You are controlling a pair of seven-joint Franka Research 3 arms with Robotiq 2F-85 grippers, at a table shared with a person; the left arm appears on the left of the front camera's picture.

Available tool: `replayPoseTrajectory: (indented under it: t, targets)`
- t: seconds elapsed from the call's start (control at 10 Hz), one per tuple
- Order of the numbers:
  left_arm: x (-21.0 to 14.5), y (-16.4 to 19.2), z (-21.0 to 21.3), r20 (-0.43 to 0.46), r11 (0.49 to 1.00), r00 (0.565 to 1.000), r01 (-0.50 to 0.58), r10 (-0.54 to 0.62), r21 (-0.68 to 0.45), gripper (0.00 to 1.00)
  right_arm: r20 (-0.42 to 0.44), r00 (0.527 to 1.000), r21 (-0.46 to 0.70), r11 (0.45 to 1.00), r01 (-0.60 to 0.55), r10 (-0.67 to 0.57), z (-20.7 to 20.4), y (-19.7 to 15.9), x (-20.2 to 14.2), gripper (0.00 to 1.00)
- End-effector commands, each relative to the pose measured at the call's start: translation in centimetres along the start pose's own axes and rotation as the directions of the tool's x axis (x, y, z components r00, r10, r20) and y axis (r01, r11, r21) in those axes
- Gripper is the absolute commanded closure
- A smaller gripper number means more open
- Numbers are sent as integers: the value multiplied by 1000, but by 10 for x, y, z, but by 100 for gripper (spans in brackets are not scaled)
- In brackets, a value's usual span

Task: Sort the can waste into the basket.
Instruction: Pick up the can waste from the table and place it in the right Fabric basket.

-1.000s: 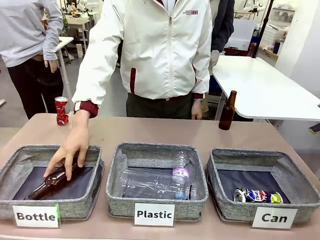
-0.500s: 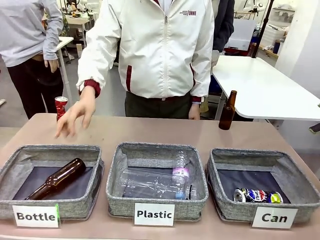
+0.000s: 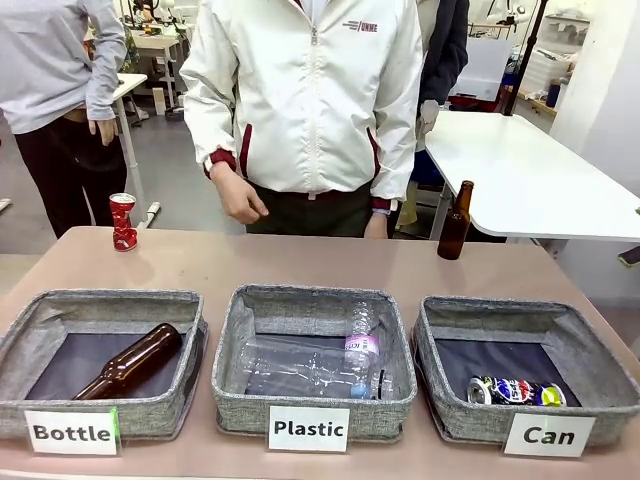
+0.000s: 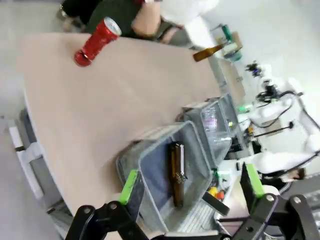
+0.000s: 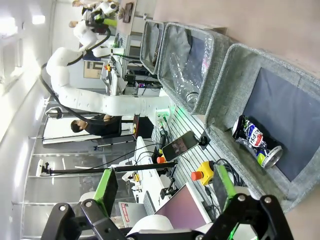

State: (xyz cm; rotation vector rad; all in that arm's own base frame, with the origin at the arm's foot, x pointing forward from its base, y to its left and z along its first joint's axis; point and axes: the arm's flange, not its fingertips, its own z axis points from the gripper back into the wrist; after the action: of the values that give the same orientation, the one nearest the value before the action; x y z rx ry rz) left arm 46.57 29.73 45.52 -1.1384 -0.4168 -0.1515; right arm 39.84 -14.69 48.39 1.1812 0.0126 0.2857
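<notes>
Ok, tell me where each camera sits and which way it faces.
Front: fixed on the robot's side, facing across the table at the person's hand.
Left wrist: by the table's left side, facing the red can and brown bottle; left end effector open below.
Right wrist: rolled sideways, facing the Can basket holding the blue-silver can; right end effector open, left arm beyond.
Shared: front and left wrist, the red can; front and right wrist, the blue-silver can.
</notes>
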Motion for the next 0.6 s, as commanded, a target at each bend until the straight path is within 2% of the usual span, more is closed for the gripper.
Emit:
replayPoseTrajectory:
  t: [0.0,0.1,0.2,0.3,0.4,0.5]
  targets:
    - [26,22,-60,-30,991,999,-13,17,136,0,-5,1000,-14,1000,-19,19,2,0,-1,0]
    - [40,39,-89,53,955,997,32,-50,296,0,-5,1000,-14,1000,-19,19,2,0,-1,0]
    - [49,53,-114,52,946,992,90,-112,311,0,-5,1000,-14,1000,-19,19,2,0,-1,0]
    - [58,66,-134,70,904,967,200,-243,377,0,-5,1000,-14,1000,-19,19,2,0,-1,0]
    - [59,73,-151,58,843,917,336,-394,421,0,-5,1000,-14,1000,-19,19,2,0,-1,0]
    - [57,75,-162,61,799,857,448,-511,402,0,-5,1000,-14,1000,-19,19,2,0,-1,0]
